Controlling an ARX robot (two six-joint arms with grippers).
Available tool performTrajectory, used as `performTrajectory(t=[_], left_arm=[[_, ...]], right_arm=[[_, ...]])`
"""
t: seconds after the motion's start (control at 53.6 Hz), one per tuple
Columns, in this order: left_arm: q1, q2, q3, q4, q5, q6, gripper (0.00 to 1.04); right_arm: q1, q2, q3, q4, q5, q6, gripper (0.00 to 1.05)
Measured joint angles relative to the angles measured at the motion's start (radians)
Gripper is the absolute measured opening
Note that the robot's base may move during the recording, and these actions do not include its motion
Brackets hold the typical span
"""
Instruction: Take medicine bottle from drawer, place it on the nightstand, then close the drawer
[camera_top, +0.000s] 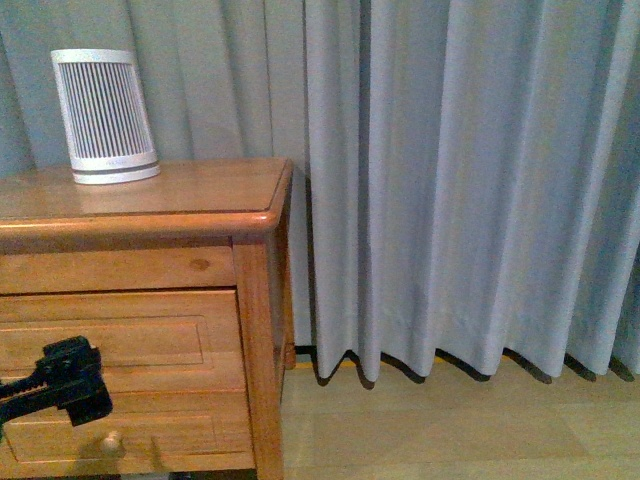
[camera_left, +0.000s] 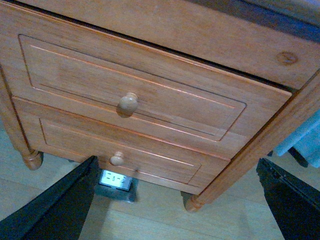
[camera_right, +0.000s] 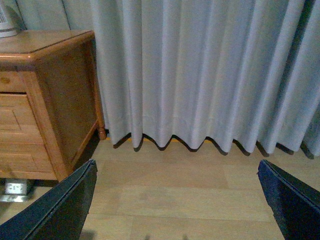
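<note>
The nightstand stands at the left, orange-brown wood; it also shows in the left wrist view and the right wrist view. Its upper drawer looks shut, with its round knob showing in the left wrist view. The medicine bottle is hidden. My left gripper is open and empty, low in front of the drawer fronts and apart from the knob. My right gripper is open and empty over the bare floor to the right of the nightstand. It does not show in the front view.
A large white slatted tapered device stands on the nightstand's top at the back left. The lower drawer has its own knob. A grey curtain hangs to the floor at the right. A white socket block lies under the cabinet.
</note>
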Motion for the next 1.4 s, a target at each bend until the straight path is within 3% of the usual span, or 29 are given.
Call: performTrajectory(t=[0.298, 0.783, 1.399], left_arm=[[0.022, 0.251, 0.193, 0.082, 0.069, 0.127, 0.98], [0.086, 0.443, 0.439, 0.042, 0.106, 0.308, 0.98], [0.111, 0.528, 0.593, -0.011, 0.102, 0.343, 0.98]], right_arm=[[0.0, 0.0, 0.0, 0.0, 0.0, 0.0, 0.98], [0.0, 0.0, 0.0, 0.0, 0.0, 0.0, 0.98], [0.0, 0.0, 0.0, 0.0, 0.0, 0.0, 0.98]])
